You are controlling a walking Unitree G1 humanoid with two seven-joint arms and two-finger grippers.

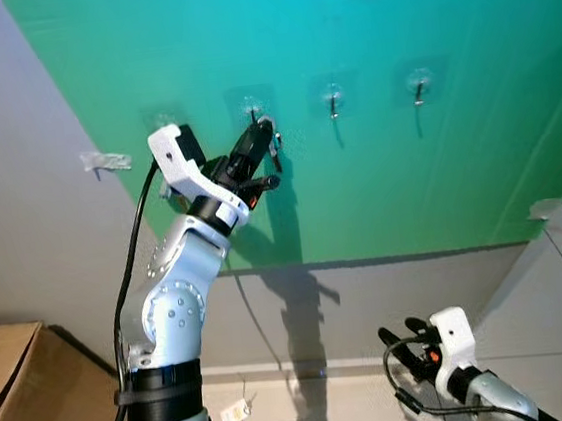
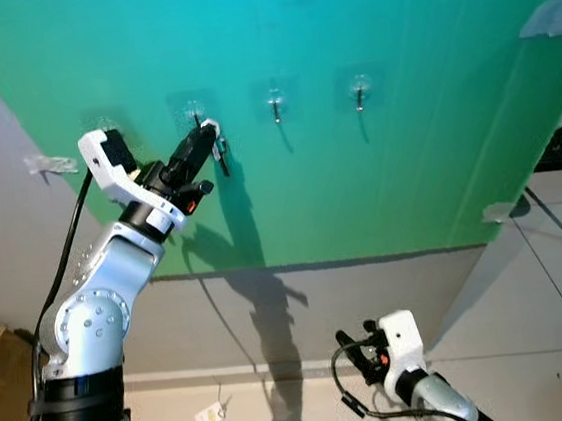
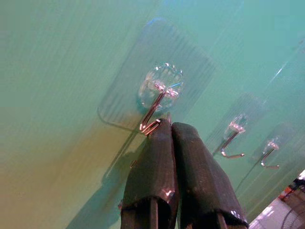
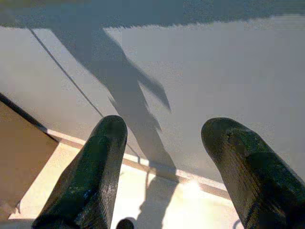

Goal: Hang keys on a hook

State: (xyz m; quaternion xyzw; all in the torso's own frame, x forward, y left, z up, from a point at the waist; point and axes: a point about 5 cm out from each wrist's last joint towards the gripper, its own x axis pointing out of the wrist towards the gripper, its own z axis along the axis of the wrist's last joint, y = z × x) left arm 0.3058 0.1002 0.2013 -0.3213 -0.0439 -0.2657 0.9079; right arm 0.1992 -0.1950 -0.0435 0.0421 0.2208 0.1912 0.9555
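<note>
I am holding my left arm raised to the green wall (image 1: 409,187), and the left gripper (image 1: 261,134) is standing right at the second hook (image 3: 153,110) counted from my left in a row of clear stick-on hooks. In the left wrist view the two black fingers (image 3: 155,167) are pressed together with no gap between them, and their tips are touching the lower bend of that metal hook. The keys (image 1: 274,147) are showing in the head views as a small dark shape just beside the fingertips, hanging against the wall under the hook. I cannot tell if they are sitting on the hook or are pinched by the fingers, because the shape is too small, and in the wrist view the fingers are hiding it.

Two other hooks (image 1: 332,101) and (image 1: 418,85) are following to my right on the wall, well apart from the gripper, and one more hook (image 1: 163,120) is standing behind my raised wrist.

My right arm is hanging low, and the right gripper (image 4: 164,157) is pointing at the grey lower part of the wall and the pale floor (image 1: 362,403), with its fingers spread wide apart. A cardboard box (image 1: 13,389) is standing at my left, and a small white tag (image 1: 234,412) is lying on the floor near the wall.
</note>
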